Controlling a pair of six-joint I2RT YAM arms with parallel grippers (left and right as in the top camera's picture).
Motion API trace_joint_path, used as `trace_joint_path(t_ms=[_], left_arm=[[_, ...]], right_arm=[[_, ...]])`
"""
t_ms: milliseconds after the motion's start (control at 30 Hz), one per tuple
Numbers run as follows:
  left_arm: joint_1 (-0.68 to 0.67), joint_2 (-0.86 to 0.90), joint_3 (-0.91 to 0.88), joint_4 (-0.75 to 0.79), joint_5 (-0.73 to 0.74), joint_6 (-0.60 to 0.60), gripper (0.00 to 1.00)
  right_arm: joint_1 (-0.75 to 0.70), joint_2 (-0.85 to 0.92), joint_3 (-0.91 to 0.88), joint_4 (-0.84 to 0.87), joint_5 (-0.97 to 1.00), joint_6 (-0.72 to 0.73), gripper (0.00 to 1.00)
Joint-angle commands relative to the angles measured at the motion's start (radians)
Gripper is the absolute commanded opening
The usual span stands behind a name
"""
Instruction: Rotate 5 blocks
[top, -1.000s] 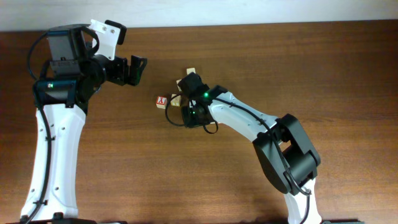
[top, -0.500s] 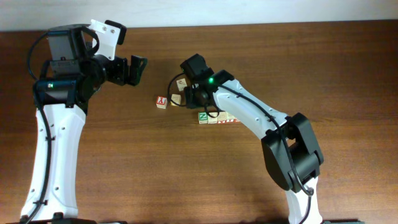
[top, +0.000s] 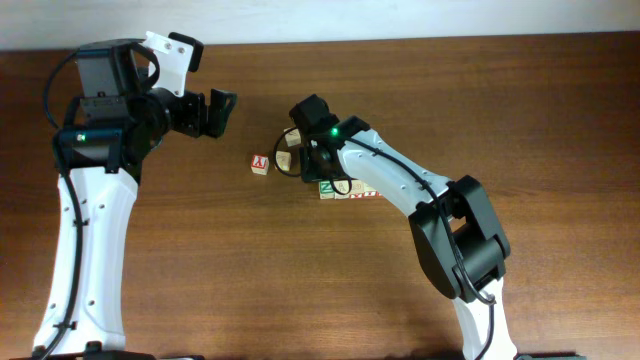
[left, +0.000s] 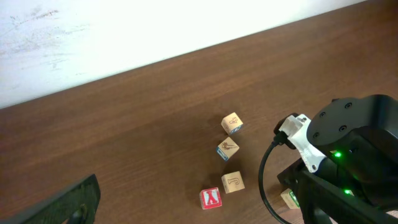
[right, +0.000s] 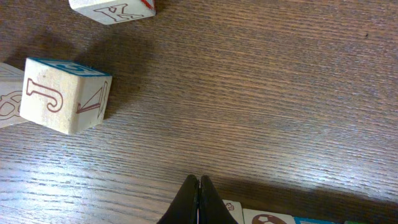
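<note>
Wooden surface (top: 200, 290), seen from overhead and from both wrists. The left arm (top: 85, 220) is raised at one side; its pincer (top: 222, 108) is spread wide, holds nothing, and is well apart from every cube. The right arm (top: 400, 185) reaches to mid-surface. A second ago the right pincer (right: 199, 198) was partly spread and the arm covered the row of blocks (top: 350, 190). Now the pincer is pressed together with nothing between its tips, and the row lies uncovered just beside and behind them. The block with the green Z (top: 326, 189) is at the row's near end. Closing on nothing suggests that no block is in hand for turning at present; how many of the five are already turned cannot be told. A cube with a J (right: 65, 93) lies ahead and left of the tips, apart from them. The cube with a red Y (top: 260, 163) lies beyond it.
</note>
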Motion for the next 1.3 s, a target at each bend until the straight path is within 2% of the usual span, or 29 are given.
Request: trace_joint_path(t_ms=[0,67,1000,1133,1267], left_arm=[[0.005,0.009,0.019,0.000,0.011,-0.005,0.99],[0.005,0.009,0.019,0.001,0.011,-0.005,0.99],[0.005,0.009,0.019,0.000,0.011,-0.005,0.99],[0.005,0.009,0.019,0.001,0.011,-0.005,0.99],[0.005,0.009,0.019,0.000,0.011,-0.005,0.99]], right_arm=[[0.006,0.010,0.005,-0.009,0.008,0.011,0.04],[0.006,0.010,0.005,-0.025,0.008,0.043,0.04],[0.006,0.010,0.006,-0.073,0.016,0.042,0.04],[-0.010,-0.012,0.033,-0.071,0.027,0.034,0.14],[-0.064,-0.148,0.062,-0.098,0.015,0.010,0.15]])
